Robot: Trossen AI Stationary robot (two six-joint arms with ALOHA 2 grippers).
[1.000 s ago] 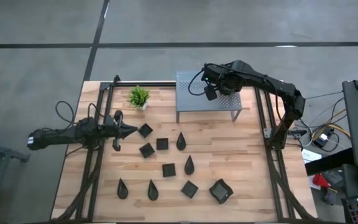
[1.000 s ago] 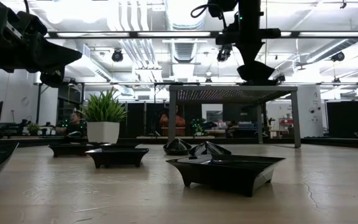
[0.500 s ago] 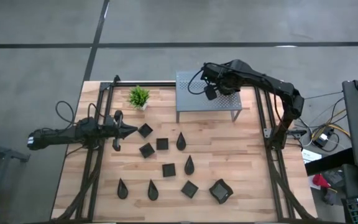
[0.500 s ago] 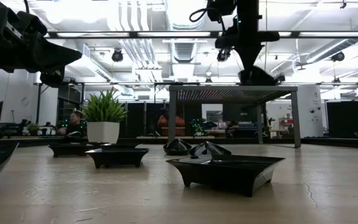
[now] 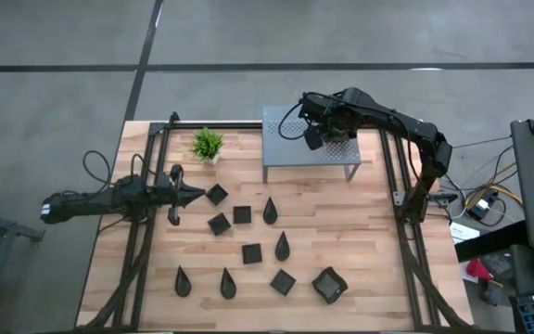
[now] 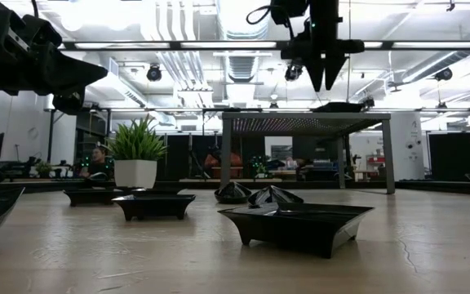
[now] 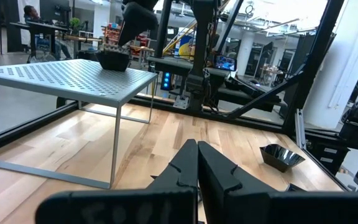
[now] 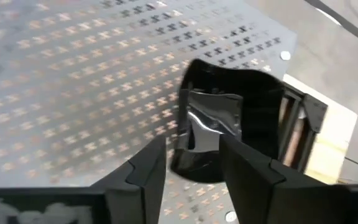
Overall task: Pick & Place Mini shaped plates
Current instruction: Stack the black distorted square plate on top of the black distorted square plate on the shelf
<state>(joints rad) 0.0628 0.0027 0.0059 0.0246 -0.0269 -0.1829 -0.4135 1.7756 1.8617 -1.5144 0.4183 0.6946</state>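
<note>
Both arms are dark, built of slim black links. The right arm [image 5: 392, 121] carries looping black cables near its wrist. Its right gripper [image 8: 191, 165] has 2 angular matte-black fingers. The left gripper [image 7: 197, 171] ends in 2 tapered black fingers.

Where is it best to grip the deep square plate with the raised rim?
Probably by a raised rim wall of the deep plate, from straight above, with the jaws astride it. It lies flat and turned diagonal, so match that angle. Take the side away from the small square plate.
</note>
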